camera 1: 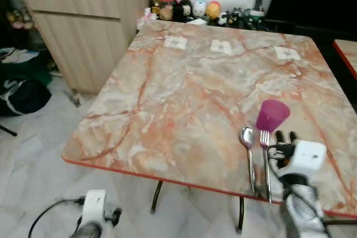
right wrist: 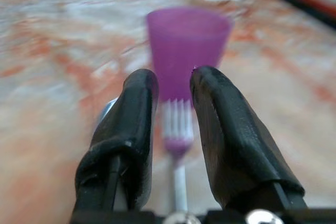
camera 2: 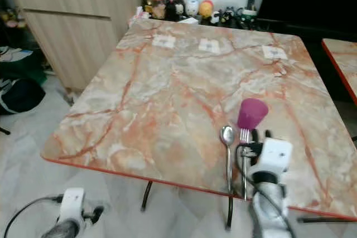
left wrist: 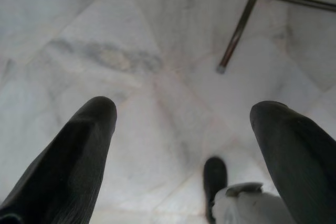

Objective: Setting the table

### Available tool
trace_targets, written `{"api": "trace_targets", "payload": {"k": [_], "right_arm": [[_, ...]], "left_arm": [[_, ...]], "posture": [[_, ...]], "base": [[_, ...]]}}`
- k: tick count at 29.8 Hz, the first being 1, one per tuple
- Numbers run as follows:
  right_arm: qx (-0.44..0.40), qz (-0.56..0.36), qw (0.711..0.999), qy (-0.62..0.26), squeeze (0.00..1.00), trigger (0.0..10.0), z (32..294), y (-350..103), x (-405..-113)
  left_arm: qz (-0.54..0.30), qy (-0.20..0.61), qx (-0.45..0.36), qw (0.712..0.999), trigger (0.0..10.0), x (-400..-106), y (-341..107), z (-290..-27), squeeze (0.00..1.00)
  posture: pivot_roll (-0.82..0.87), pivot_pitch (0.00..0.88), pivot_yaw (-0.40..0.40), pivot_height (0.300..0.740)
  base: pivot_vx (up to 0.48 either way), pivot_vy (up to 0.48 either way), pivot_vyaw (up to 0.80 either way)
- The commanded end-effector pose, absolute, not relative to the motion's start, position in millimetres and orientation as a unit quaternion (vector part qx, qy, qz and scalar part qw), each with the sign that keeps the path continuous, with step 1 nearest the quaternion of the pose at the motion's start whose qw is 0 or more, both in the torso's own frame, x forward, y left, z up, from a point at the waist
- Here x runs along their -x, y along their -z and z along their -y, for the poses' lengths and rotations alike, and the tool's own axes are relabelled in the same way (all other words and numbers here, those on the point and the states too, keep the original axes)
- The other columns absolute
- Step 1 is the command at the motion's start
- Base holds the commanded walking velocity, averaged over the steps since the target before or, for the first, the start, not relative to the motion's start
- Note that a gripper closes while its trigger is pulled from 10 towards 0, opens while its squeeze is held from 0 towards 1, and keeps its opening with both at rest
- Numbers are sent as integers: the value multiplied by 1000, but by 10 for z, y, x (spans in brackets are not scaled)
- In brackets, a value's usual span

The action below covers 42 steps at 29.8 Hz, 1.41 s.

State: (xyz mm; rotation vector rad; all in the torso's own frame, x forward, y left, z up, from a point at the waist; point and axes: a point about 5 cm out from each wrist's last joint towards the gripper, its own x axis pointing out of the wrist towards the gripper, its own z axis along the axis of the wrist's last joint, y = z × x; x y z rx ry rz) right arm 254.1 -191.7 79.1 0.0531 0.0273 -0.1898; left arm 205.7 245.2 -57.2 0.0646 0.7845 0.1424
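Three items sit near the front right edge of a marble-patterned table: a purple cup, a fork and a spoon. The spoon lies just left of the fork, both pointing away from the robot, and the cup stands just beyond the fork's tines. The right gripper hovers low over the fork handle, its two black fingers set narrowly apart with nothing between them, the fork showing through the gap. The left gripper hangs below the table over the pale tiled floor, its fingers spread wide and empty. Small figurines line the table's far edge beside a wooden cabinet.
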Motion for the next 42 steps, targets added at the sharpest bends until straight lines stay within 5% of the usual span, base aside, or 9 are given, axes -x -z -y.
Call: {"api": "trace_targets", "payload": {"k": [1,7,8,14,15,17,21,23,42], "right_arm": [[-38,-29,994,102,1000,10000,1959,-743,-2459],[-83,-40,989,117,882,10000,1944,-733,-2459],[-81,-34,990,108,0,10000,1916,-776,-2492],[-98,-52,988,107,0,10000,1883,-765,-2626],[-103,-54,988,104,110,10000,1874,-763,-2646],[-109,-57,987,102,1000,10000,1859,-765,-2684],[-93,-86,986,106,1000,10000,1855,-724,-2736],[-85,-100,985,113,0,10000,1874,-688,-2747],[-105,-132,977,129,0,10000,1918,-641,-2786]], "left_arm": [[-389,-66,-33,918,10000,-2029,596,-2431,0],[-391,-64,-35,918,10000,-2023,601,-2427,0],[-391,-64,-35,918,10000,-2023,602,-2425,0],[-389,-63,-33,918,10000,-2028,603,-2411,0],[-389,-63,-33,918,10000,-2030,602,-2410,0],[-388,-65,-32,919,10000,-2031,600,-2416,0],[-388,-67,-32,919,10000,-2026,600,-2421,0],[-388,-66,-32,919,10000,-2026,602,-2413,0],[-383,-69,-32,921,10000,-2050,586,-2419,0]], "posture": [[89,32,-28,740],[86,29,-26,740],[89,29,-28,740],[97,24,-36,740],[100,24,-37,740],[101,21,-39,740],[102,16,-41,740],[108,11,-43,740],[111,27,-43,740]], "base": [[0,0,0],[0,0,0],[0,0,0],[0,0,0],[0,0,0],[0,0,0],[0,0,0],[0,0,0],[0,0,0]]}}
